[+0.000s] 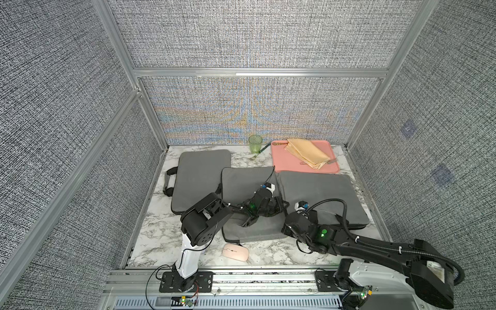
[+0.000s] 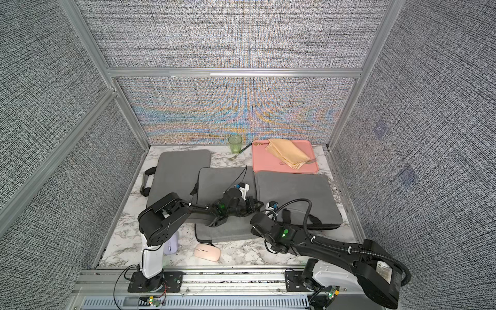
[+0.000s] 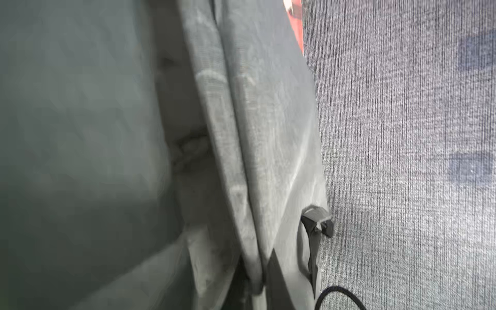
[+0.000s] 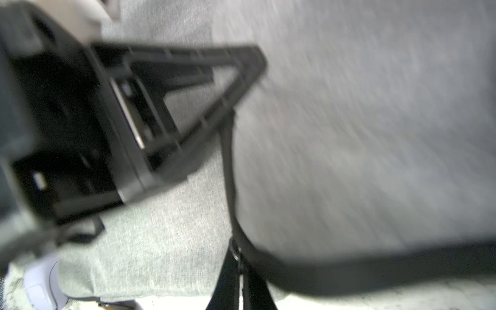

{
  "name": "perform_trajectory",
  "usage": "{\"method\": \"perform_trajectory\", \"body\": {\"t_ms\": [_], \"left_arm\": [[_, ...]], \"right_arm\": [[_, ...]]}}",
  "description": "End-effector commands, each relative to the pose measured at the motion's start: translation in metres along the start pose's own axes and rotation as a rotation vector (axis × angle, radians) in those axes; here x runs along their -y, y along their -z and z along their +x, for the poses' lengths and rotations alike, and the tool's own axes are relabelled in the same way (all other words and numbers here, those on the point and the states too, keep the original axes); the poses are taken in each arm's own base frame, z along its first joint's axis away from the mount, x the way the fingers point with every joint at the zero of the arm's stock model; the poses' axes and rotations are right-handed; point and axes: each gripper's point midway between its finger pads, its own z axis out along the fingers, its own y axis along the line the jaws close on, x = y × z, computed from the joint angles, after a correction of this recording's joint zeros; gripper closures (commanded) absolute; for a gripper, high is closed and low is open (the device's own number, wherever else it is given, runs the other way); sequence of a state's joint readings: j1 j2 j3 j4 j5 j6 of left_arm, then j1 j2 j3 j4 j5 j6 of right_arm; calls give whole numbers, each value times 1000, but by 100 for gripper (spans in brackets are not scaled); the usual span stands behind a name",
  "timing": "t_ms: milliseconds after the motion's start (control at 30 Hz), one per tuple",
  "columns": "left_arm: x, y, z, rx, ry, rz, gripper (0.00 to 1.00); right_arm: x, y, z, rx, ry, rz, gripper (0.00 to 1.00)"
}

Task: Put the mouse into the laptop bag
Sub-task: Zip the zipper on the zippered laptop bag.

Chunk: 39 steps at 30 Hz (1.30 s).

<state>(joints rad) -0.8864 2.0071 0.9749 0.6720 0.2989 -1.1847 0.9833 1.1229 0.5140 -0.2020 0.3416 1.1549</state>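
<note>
Pink mouse (image 1: 235,252) waits up front — bag-opening seems underway: left gripper (image 2: 256,205) pinches the edge of the middle laptop bag (image 1: 247,182), right gripper (image 4: 239,271) clamps a zipper pull (image 4: 234,248) — next, draw it open.

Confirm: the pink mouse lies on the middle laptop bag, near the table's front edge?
No. The pink mouse lies on the marble table in front of the middle laptop bag, near the front edge, as both top views show.
</note>
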Motion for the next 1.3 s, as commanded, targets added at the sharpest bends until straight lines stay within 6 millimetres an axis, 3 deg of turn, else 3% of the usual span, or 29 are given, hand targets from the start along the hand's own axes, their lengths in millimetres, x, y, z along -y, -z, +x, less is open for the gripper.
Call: {"method": "perform_trajectory", "body": {"t_ms": [0, 267, 367, 400, 467, 567, 600, 867, 1100, 1167, 1267], "left_arm": [[1, 0, -34, 82, -40, 13, 100], [3, 3, -53, 54, -40, 61, 98], [11, 11, -52, 52, -44, 73, 77], [10, 14, -50, 53, -43, 70, 66], [16, 25, -50, 67, -45, 73, 31], [14, 39, -43, 66, -29, 61, 8], [13, 44, -39, 63, -17, 58, 5], [-3, 58, 6, 24, 84, 65, 5], [13, 40, 20, -30, 113, 131, 8], [16, 35, 23, -40, 114, 146, 14], [17, 32, 26, -48, 123, 159, 38]], "right_arm": [[-4, 2, 8, -43, -21, -41, 100], [9, 7, 9, -41, 32, -2, 100], [-1, 8, 3, -32, 96, -8, 100], [-3, 8, 0, -22, 111, 2, 100], [-6, 5, -6, -5, 127, 16, 100], [-11, 0, -13, 8, 163, 3, 100], [-11, 0, -16, 18, 156, 3, 100], [-20, 9, -34, 73, 233, -77, 100], [-30, 5, -23, 29, 269, -139, 100], [-29, 4, -22, 32, 265, -140, 100], [-27, 4, -23, 38, 265, -134, 100]]}}
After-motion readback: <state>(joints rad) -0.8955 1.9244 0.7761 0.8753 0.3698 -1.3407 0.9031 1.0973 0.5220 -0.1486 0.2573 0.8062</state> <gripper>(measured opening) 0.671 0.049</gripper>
